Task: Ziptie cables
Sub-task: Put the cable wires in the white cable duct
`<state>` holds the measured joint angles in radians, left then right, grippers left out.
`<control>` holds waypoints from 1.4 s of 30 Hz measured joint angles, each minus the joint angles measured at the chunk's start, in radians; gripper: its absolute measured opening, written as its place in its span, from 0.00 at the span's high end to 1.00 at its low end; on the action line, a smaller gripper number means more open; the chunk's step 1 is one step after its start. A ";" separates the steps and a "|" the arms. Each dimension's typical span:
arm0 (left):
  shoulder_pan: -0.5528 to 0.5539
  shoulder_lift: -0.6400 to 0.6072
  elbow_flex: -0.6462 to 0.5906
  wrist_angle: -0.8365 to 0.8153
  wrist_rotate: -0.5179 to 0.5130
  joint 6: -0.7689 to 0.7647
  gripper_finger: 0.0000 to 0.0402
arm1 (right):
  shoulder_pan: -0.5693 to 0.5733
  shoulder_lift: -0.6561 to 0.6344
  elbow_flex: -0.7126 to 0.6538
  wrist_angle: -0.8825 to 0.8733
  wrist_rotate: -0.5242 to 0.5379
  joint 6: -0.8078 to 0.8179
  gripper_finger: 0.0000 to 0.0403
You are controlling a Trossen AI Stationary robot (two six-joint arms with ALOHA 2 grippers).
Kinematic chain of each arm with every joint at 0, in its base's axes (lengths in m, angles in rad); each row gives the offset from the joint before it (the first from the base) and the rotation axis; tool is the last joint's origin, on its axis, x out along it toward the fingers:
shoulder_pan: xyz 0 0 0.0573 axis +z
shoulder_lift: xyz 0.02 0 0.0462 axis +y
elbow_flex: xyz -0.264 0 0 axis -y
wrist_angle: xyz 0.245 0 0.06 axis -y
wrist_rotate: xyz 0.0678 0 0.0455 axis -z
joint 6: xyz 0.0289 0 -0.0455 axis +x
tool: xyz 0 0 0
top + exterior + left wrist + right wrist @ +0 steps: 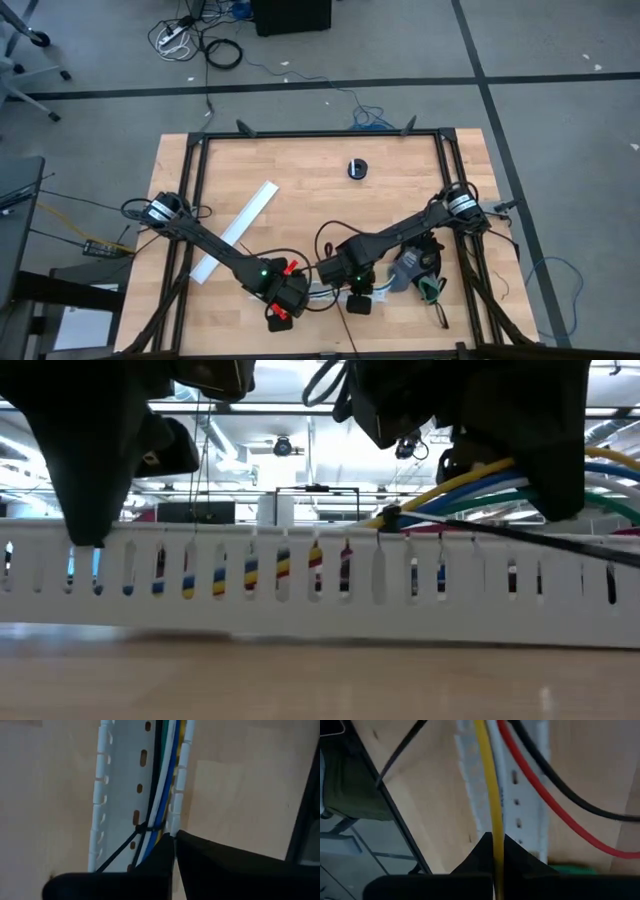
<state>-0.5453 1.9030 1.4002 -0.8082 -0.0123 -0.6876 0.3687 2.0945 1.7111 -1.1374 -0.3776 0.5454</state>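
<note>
We judged the job to be partly done. In the left wrist view the cables [161, 785] lay in a white slotted channel [120, 780] as a tight run of blue, white, yellow and green, and one black ziptie [142, 827] was already looped round them, its loose tail slanting away across the channel floor. The low view showed a second tie's knot [388, 517] just above the channel wall [320, 595], with the tail running off along the top.

Both arms met at the near edge of the table [300, 170]. Our left gripper [174, 851] was clenched, its tips pressed together just beside the tied spot; whether they pinched anything we could not tell. Our right gripper [495, 842] was clamped on a single yellow wire [492, 780], with a red wire [540, 790] and a black cord [555, 785] crossing close by, apart from the bundle.

We saw two ties on. We reckoned the gathering of stray wires was left.
</note>
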 joint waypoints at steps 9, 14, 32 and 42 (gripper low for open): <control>0.000 0.000 0.000 0.004 -0.029 -0.018 1.00 | 0.016 0.000 0.000 0.019 0.055 -0.131 0.96; 0.000 0.000 0.000 0.004 -0.030 -0.021 1.00 | 0.032 0.000 0.000 0.062 0.097 -0.187 0.85; 0.002 -0.002 0.000 -0.086 -0.013 -0.047 1.00 | 0.032 -0.005 0.111 -0.101 0.260 -0.235 0.49; 0.000 -0.002 0.000 -0.160 0.009 -0.058 1.00 | 0.002 -0.034 0.156 -0.434 0.382 -0.378 0.53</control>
<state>-0.5450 1.9007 1.4002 -0.9682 -0.0038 -0.7452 0.3708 2.0603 1.8671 -1.5711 0.0044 0.1673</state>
